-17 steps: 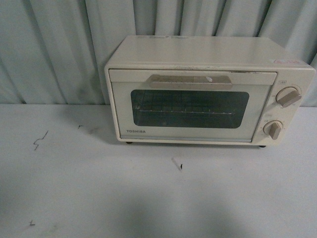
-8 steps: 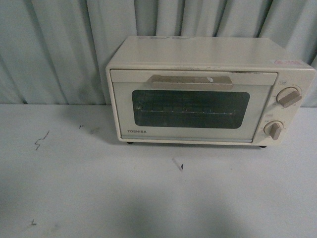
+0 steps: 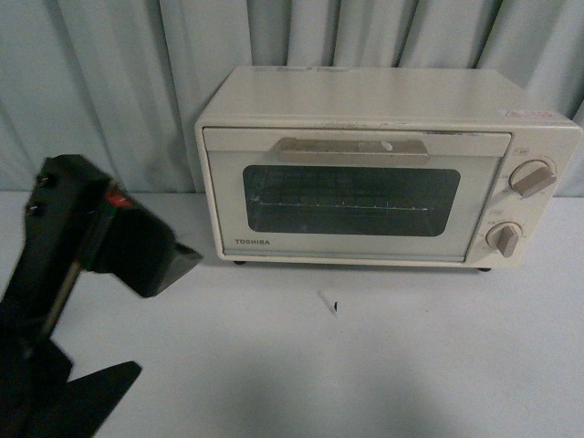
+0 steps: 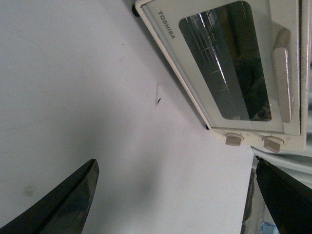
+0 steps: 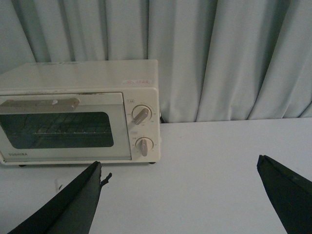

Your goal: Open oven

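Front view: left claw [image 3: 161, 312] wide (empty)

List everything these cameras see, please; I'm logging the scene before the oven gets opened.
oven: one, cream-white, on the table against the curtain, door shut
bar handle: one, beige, across the top of the door
knobs: two, beige, one above the other, right of the door in the front view
wire rack: one, metal, inside behind the glass window
table: one, white, under the oven
curtain: one, pale grey-blue, behind the table
small scrap: one, pale with a dark mark, on the table in front of the oven
left claw: one, black, open, empty, over the table left of the oven
right claw: one, black, open, empty, apart from the oven
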